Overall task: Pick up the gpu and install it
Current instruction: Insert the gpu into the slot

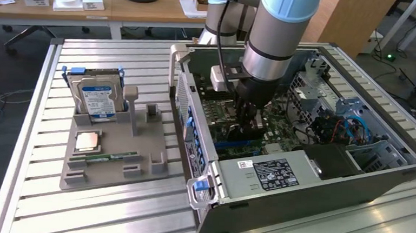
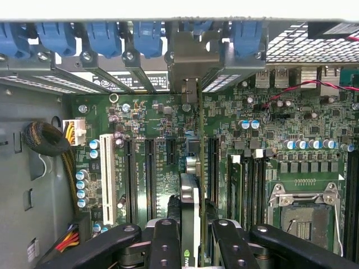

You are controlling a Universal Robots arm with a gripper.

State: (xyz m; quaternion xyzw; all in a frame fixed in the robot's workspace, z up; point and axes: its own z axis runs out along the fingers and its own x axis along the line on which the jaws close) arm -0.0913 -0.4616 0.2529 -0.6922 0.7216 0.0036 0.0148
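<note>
The gpu (image 2: 190, 204) stands edge-on in the wrist view, a thin card with a black cooler, running from between my fingers towards the case's rear slot openings. Its silver end bracket (image 2: 188, 59) reaches up among the blue latches. My gripper (image 2: 190, 235) is shut on the card, with a black finger (image 2: 165, 244) on one face and another on the other face. The card sits low over the long black slots of the green motherboard (image 2: 146, 117); I cannot tell whether it is seated. In the exterior view my gripper (image 1: 247, 128) is down inside the open computer case (image 1: 310, 209).
On the exterior view's left, a grey parts tray (image 1: 146, 172) holds a silver hard drive (image 1: 97, 100), a processor (image 1: 87, 140) and a memory stick (image 1: 112, 156). Inside the case are the power supply (image 1: 273, 174), a processor socket (image 2: 305, 216), a white slot (image 2: 105, 174) and loose cables (image 2: 47, 140).
</note>
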